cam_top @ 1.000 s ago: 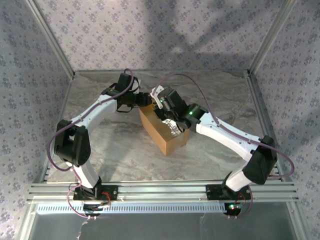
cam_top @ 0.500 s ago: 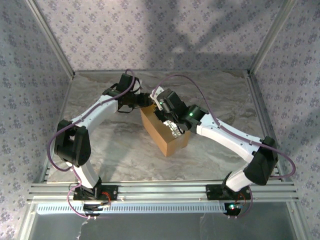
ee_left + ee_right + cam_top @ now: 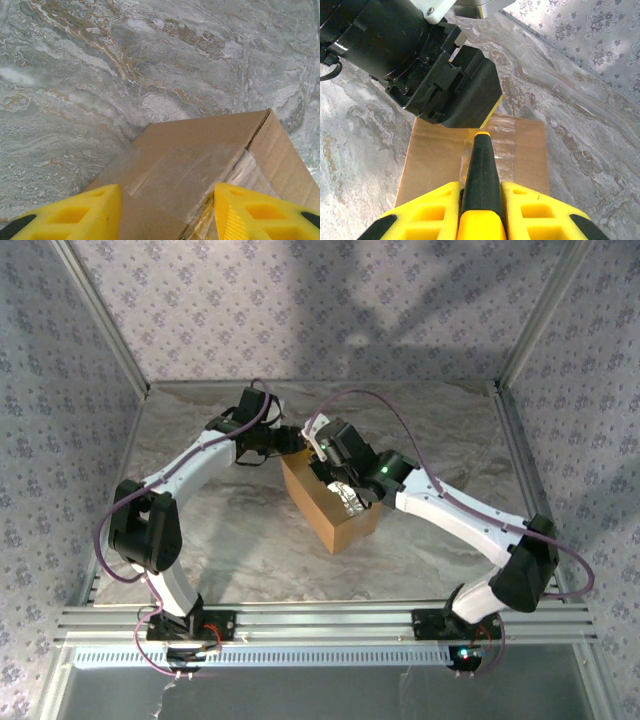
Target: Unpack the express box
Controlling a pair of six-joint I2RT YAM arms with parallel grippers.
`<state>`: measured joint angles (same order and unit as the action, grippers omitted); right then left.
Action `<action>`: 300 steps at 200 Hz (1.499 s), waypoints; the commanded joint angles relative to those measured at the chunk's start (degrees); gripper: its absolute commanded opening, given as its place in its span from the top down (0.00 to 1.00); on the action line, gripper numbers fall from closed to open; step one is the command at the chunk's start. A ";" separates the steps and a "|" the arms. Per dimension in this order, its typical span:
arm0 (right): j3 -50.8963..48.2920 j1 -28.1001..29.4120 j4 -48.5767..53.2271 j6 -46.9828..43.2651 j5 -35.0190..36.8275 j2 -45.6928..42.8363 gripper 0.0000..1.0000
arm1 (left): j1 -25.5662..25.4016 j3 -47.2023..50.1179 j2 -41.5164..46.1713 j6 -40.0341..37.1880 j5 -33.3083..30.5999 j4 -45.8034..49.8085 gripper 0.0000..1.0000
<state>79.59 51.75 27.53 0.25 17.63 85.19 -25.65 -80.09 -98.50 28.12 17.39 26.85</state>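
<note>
Seam-slitting step, seemingly: right claw (image 3: 480,192) is clamping a black tool (image 3: 481,160) above the express box (image 3: 432,160) tape (image 3: 175,175); left claw (image 3: 165,200) is hovering half-open, empty; straight draw needed next.

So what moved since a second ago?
The left end effector edged toward the box, still open. The right arm's elbow slid slightly outward. The box stayed put, and the right end effector stayed shut on its black tool.

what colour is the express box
Plain brown cardboard; the express box shows best in the left wrist view.
</note>
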 commanded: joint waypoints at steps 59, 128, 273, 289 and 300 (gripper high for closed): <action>-2.76 1.03 5.37 1.88 -0.57 -2.75 1.00 | 0.78 1.26 -2.84 0.70 -5.51 3.69 0.50; -3.06 1.18 5.52 2.03 -0.43 -3.49 1.00 | 0.78 1.50 -2.34 0.96 -5.33 3.53 0.50; -1.38 2.18 5.69 1.32 0.11 -3.81 1.00 | 0.36 2.31 -0.56 0.97 -6.61 2.65 0.50; -1.37 2.22 5.78 1.42 0.26 -3.89 1.00 | 0.00 2.20 -0.21 0.72 -7.15 2.69 0.50; -1.20 2.25 5.74 1.34 0.22 -3.93 1.00 | -0.25 2.20 0.13 0.45 -7.45 2.55 0.50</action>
<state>76.97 53.04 29.87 1.10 18.72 82.89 -25.80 -79.70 -98.19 28.56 16.51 26.33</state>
